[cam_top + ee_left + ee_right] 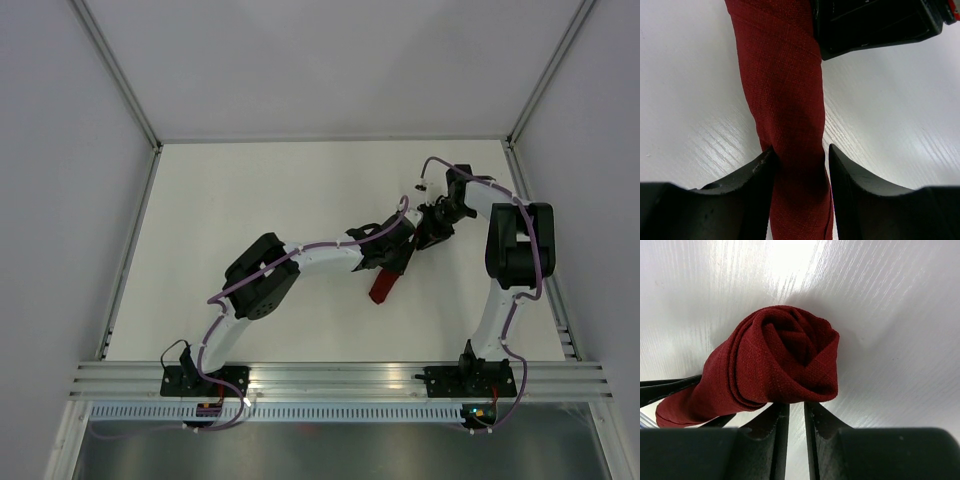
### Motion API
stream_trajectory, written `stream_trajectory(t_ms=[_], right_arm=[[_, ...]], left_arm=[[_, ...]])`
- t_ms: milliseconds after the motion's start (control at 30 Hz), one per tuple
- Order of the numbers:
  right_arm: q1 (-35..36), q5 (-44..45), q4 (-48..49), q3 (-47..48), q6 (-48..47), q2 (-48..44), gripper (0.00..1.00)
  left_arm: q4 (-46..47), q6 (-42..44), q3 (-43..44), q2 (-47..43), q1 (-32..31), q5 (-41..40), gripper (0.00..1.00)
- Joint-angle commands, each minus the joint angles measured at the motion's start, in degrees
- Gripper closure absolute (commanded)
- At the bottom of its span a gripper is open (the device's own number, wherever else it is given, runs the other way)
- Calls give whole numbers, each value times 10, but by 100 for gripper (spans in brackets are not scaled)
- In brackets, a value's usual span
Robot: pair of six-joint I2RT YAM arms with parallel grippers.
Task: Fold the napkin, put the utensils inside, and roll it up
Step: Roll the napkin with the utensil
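Rolled napkin lay on the white tabletop, clamped between the left claw fingers. Right claw nearly closed, empty, the roll's end just ahead.

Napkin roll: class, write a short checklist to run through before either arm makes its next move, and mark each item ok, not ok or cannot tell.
1. Napkin rolled into a tube: ok.
2. Left gripper closed on the roll: ok, fingers press both sides.
3. Right gripper holding the roll's end: cannot tell; its fingers sit nearly together below the spiral.
4. Utensils inside: cannot tell, none visible.
5. Roll's end tight: ok, layers coil snugly.
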Motion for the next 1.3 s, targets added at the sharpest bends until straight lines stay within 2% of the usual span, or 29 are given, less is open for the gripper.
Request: stream_trajectory(t_ms=[0, 1267], right_arm=[[4, 56, 27, 14, 9, 33, 77], [60, 85, -3, 92, 18, 64, 78]], left_arm=[[-60, -44, -3, 33, -5, 23, 48], [3, -129, 3, -9, 23, 8, 41]])
